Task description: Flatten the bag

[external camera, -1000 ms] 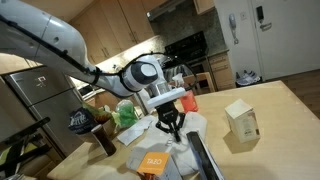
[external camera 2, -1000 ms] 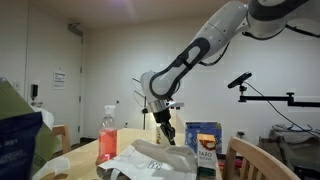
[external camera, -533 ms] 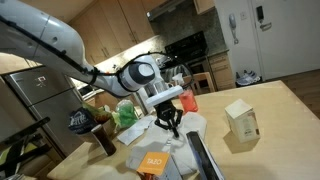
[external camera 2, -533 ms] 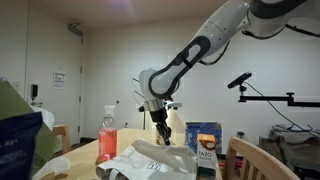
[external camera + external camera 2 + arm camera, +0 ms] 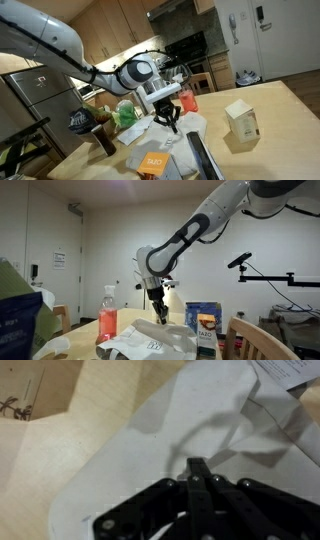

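The bag [image 5: 186,127] is a large white crinkled sheet lying on the wooden table, seen in both exterior views and filling most of the wrist view [image 5: 140,455]. My gripper [image 5: 171,124] points down over its middle, fingers pressed together with nothing between them. In an exterior view the gripper [image 5: 159,320] hangs just above the bag [image 5: 150,340]; contact cannot be made out. In the wrist view the shut gripper [image 5: 197,464] casts a shadow on the white surface.
A small green bag [image 5: 127,113], a red bottle [image 5: 189,101] and an orange packet [image 5: 152,162] lie around the bag. A beige carton [image 5: 240,119] stands apart on the table [image 5: 270,150]. A printed box [image 5: 204,323] and a chair back [image 5: 262,342] stand close by.
The shut gripper has shifted a little sideways and slightly upward over the bag. The bag itself looks unchanged.
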Robot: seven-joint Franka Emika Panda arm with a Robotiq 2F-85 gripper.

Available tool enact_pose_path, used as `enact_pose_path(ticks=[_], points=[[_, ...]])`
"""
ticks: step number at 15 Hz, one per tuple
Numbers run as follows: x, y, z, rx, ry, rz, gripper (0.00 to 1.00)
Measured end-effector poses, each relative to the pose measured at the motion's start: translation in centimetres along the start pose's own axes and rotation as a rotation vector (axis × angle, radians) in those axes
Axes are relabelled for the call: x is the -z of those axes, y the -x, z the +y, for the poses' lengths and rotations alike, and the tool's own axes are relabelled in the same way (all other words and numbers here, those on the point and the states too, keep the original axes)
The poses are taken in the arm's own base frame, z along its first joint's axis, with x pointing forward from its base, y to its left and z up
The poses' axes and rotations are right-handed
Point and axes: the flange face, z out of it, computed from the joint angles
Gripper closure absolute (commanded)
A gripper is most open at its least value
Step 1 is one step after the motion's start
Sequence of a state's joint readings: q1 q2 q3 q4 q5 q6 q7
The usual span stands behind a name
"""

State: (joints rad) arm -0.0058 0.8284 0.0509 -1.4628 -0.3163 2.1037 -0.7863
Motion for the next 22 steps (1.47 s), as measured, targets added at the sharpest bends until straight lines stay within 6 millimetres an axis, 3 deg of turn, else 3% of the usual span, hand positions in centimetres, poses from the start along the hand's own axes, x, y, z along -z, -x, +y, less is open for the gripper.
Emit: enact_pose_path(ticks=[13, 22], points=[[0.0, 0.2, 0.4, -0.021, 0.001, 0.003, 1.00], [-1.2, 4.4, 3.1, -0.161, 0.013, -0.029, 1.00]])
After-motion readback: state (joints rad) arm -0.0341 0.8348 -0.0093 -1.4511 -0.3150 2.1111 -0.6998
